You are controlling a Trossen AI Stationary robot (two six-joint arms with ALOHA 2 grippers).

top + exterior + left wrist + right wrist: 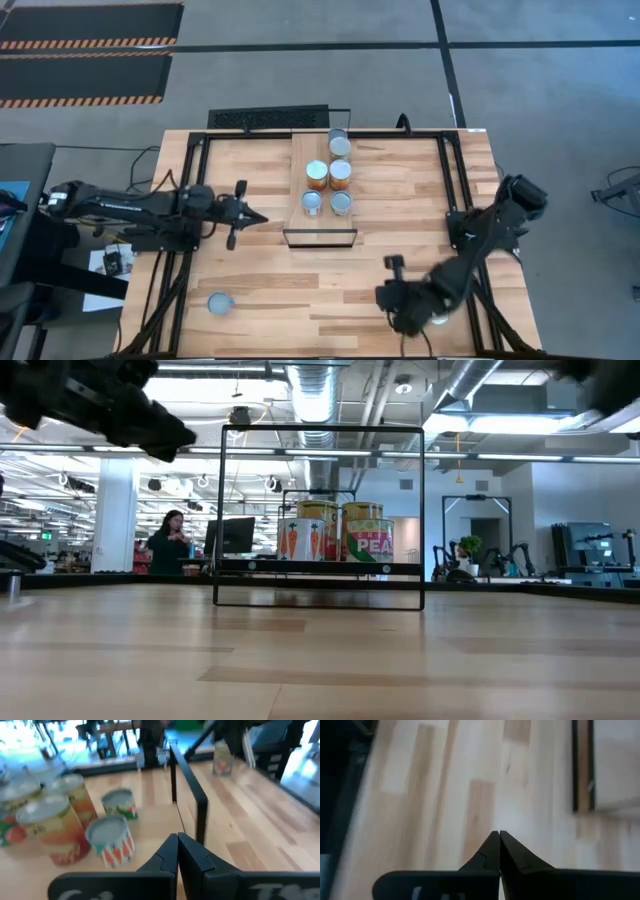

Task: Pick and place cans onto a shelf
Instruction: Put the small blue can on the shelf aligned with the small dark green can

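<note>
A light slatted wooden table carries a black-framed shelf holding six cans. One more can stands on the table's near-left corner.

Bright overhead light, blurred wrist views

Readable text: "PEA" in large white letters on the green label of one can on the shelf, low view; nothing else legible anywhere.

Shiny metal cans with paper labels stand on a smooth light-wood shelf framed in matt black metal.
</note>
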